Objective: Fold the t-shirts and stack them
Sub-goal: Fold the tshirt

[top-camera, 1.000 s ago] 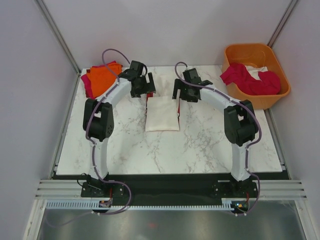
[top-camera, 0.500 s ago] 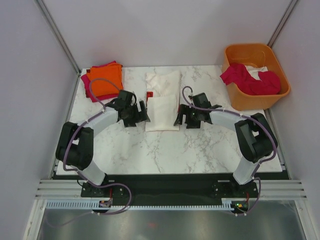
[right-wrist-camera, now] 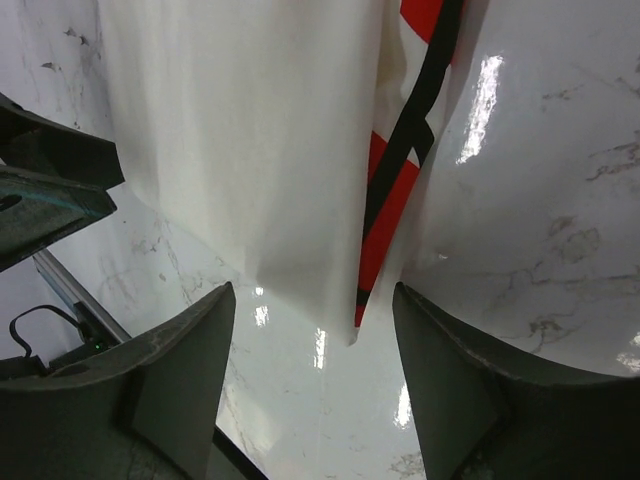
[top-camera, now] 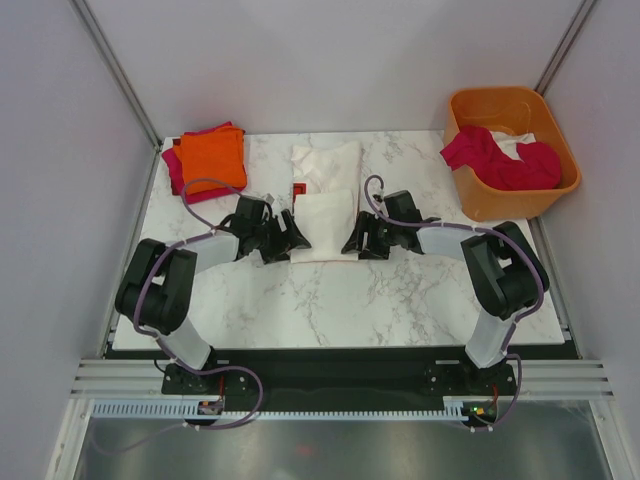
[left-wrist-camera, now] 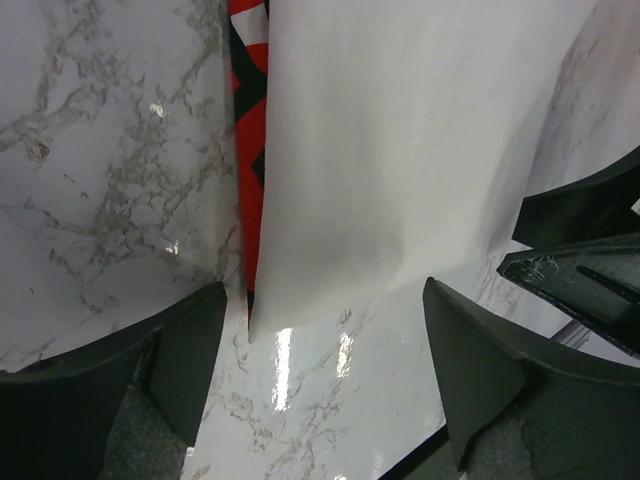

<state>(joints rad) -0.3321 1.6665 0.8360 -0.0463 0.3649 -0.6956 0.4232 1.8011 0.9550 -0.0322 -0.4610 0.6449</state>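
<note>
Cloth fills both wrist views: a white t-shirt (top-camera: 325, 215) (left-wrist-camera: 400, 150) (right-wrist-camera: 230, 130), folded into a smooth narrow strip, lies at the middle of the counter (top-camera: 400, 290) in the overhead frame. We see a red panel (top-camera: 298, 190) (left-wrist-camera: 250, 150) (right-wrist-camera: 385, 210) with black lines peeking from its left edge. The left jaws and the right jaws stand wide apart and empty, low at the strip's two bottom corners, one on each side. At upper left an orange t-shirt (top-camera: 212, 160) lies on a magenta one (top-camera: 176, 172). At upper right a tub (top-camera: 500, 105) holds a magenta-red shirt (top-camera: 490, 160) and a white one (top-camera: 515, 145).
</note>
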